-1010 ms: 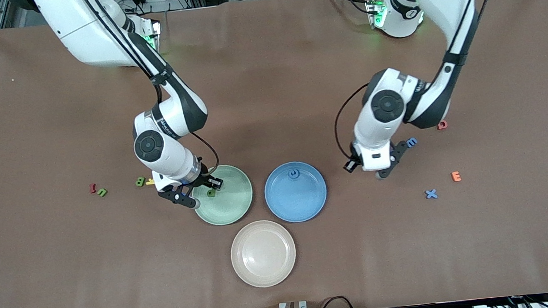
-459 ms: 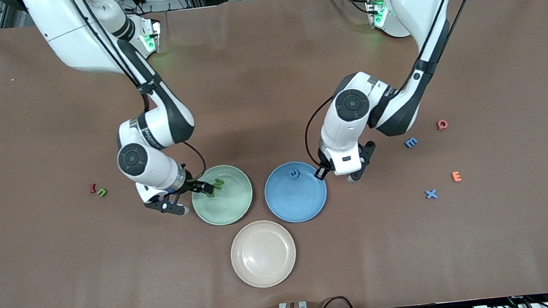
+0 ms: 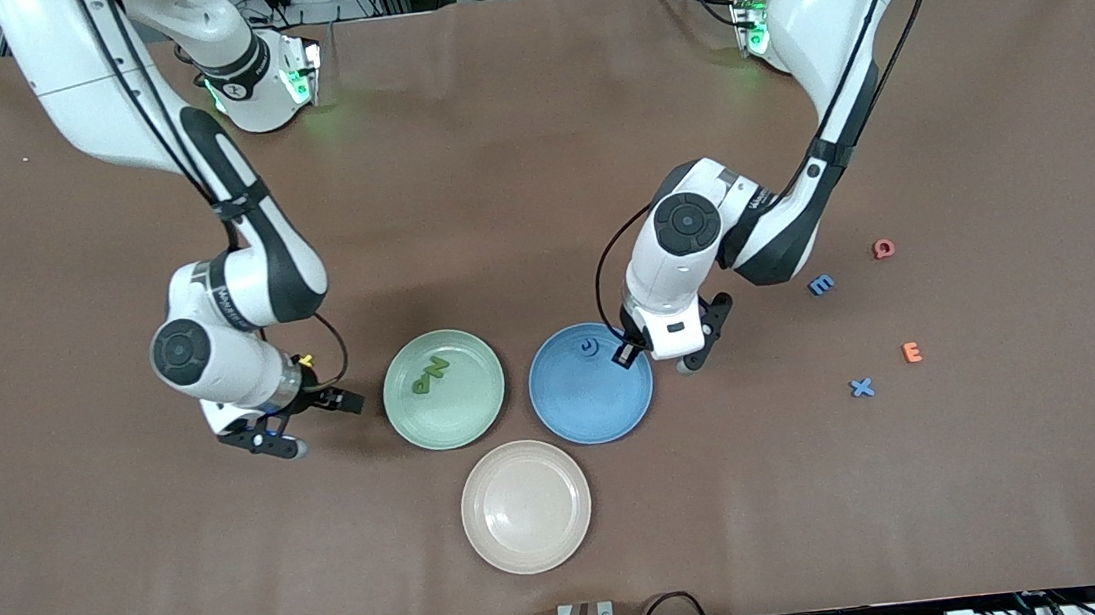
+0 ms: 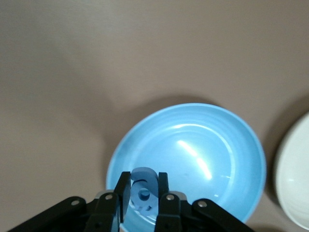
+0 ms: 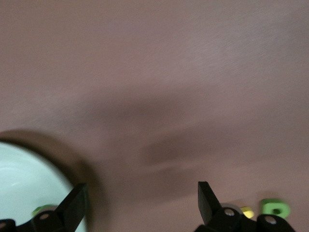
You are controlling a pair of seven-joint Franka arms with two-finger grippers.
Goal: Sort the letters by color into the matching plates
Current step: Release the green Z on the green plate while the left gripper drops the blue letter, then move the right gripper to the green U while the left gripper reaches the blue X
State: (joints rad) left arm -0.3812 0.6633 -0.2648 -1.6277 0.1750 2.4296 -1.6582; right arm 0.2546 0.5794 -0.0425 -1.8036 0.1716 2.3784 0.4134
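Observation:
My left gripper (image 3: 624, 355) is shut on a rounded blue letter (image 4: 144, 180) and hangs over the rim of the blue plate (image 3: 593, 414), at the side toward the left arm's end. Another blue letter (image 3: 588, 347) lies in that plate. The mint green plate (image 3: 462, 411) holds a green N (image 3: 438, 365) and a green P (image 3: 421, 385). My right gripper (image 3: 344, 403) is open and empty, beside the green plate toward the right arm's end. A blue E (image 3: 821, 284) and a blue X (image 3: 862, 387) lie on the table. A green letter (image 5: 275, 209) shows in the right wrist view.
A beige plate (image 3: 530, 550) sits nearer the front camera than the two colored plates. An orange E (image 3: 911, 352) and a red letter (image 3: 883, 248) lie toward the left arm's end. A yellow letter (image 3: 304, 360) peeks out beside the right arm.
The right gripper opened, left a green letter in the green plate and moved off toward its end of the table. The left gripper carried its blue letter over the blue plate's rim.

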